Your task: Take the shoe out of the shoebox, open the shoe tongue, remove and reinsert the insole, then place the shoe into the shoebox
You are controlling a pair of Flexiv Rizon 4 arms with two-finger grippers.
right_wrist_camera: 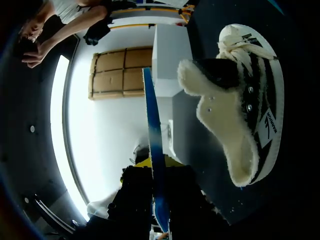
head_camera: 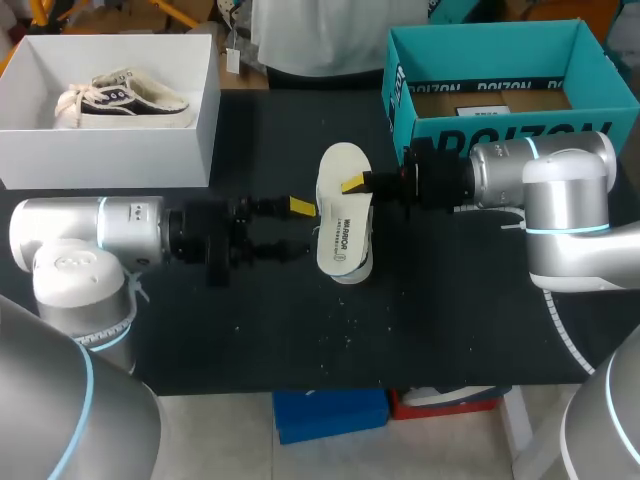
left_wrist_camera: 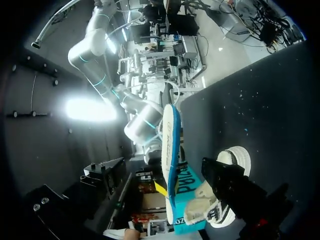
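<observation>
From above, my right gripper [head_camera: 357,188] pinches the white insole [head_camera: 340,205] over the shoe [head_camera: 352,268] on the black table [head_camera: 250,330], while my left gripper [head_camera: 305,228] stands spread wide just beside them. At my left wrist, the insole [left_wrist_camera: 170,150] is edge-on above the shoe [left_wrist_camera: 220,212]. At my right wrist, the insole [right_wrist_camera: 154,150] is clamped and the shoe [right_wrist_camera: 240,100] lies beside it.

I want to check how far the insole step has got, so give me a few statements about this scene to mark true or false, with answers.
1. The right gripper holds the white insole out of the shoe. True.
2. The white shoebox is empty. False: a black-and-white sneaker lies in it.
3. The teal cardboard box stands on the right arm's side. True.
4. The second sneaker sits in the teal cardboard box. False: it lies on the black table, under the insole.
</observation>
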